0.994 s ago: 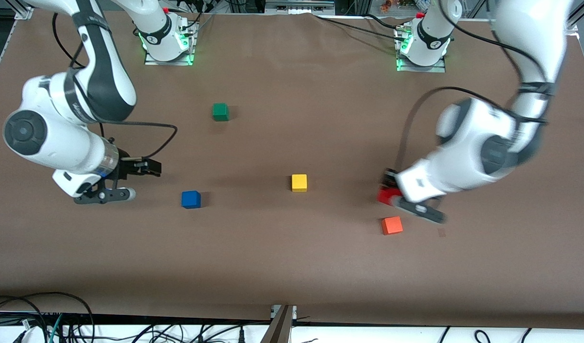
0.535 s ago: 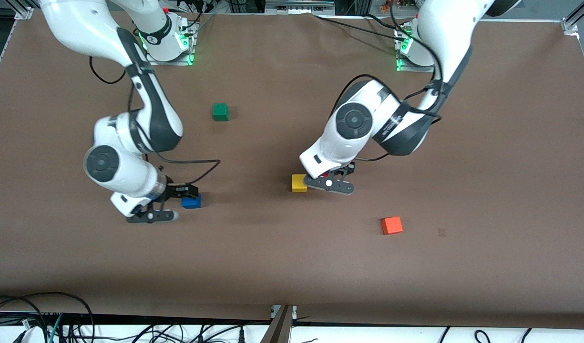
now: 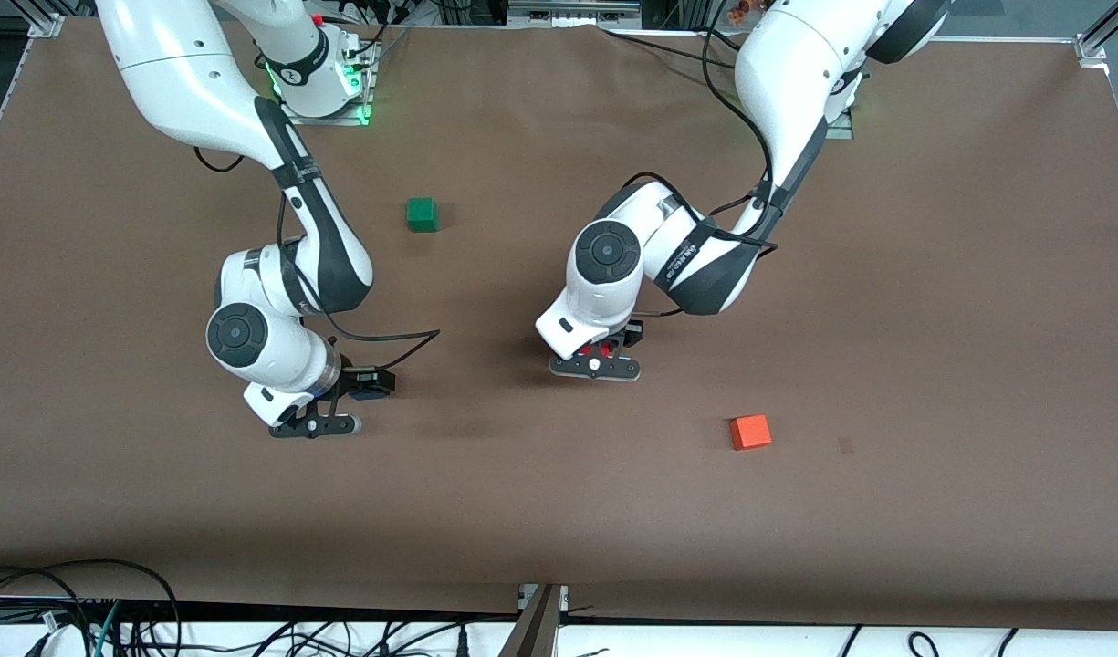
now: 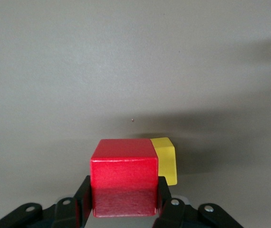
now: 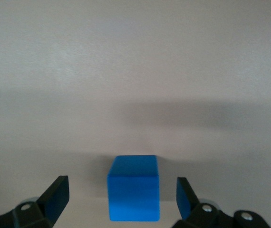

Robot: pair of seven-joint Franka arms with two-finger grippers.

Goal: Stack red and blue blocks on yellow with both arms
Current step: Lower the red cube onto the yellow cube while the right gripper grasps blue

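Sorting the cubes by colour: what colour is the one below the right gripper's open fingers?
Royal blue. The blue block shows best in the right wrist view.

Red block (image 4: 124, 175), yellow cube (image 4: 167, 159), blue block (image 5: 133, 194), green cube (image 3: 422, 213), orange cube (image 3: 750, 432), brown table (image 3: 933, 319).

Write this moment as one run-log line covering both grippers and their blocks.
left gripper: shut on red block, over yellow block | right gripper: open, over blue block on table
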